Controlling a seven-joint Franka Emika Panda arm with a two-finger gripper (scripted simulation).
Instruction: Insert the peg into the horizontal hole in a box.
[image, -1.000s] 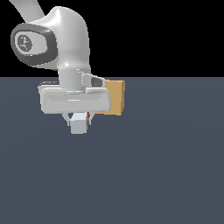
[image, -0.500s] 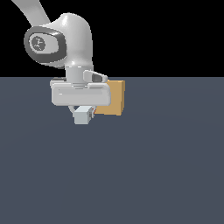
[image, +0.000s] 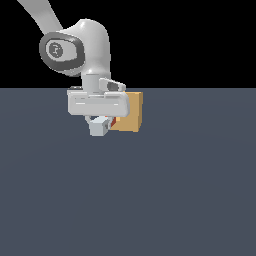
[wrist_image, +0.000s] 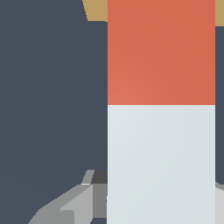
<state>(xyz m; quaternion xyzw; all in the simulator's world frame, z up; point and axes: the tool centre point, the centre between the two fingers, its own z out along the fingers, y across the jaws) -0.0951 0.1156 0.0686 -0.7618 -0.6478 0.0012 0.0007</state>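
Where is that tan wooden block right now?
In the exterior view the tan wood-coloured box sits on the dark floor just right of centre, partly hidden behind the white gripper, which carries the red-orange and white peg toward it.

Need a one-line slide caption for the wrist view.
Wrist view: red-orange and white peg held in the pincer, its red-orange end pointing toward the tan box.

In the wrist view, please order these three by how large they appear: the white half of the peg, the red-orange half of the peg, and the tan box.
1. White half of the rectangular peg, slightly the largest.
2. Red-orange half, nearly equal.
3. Tan wood-coloured box, only slivers visible; the peg's nearness to the camera exaggerates this.
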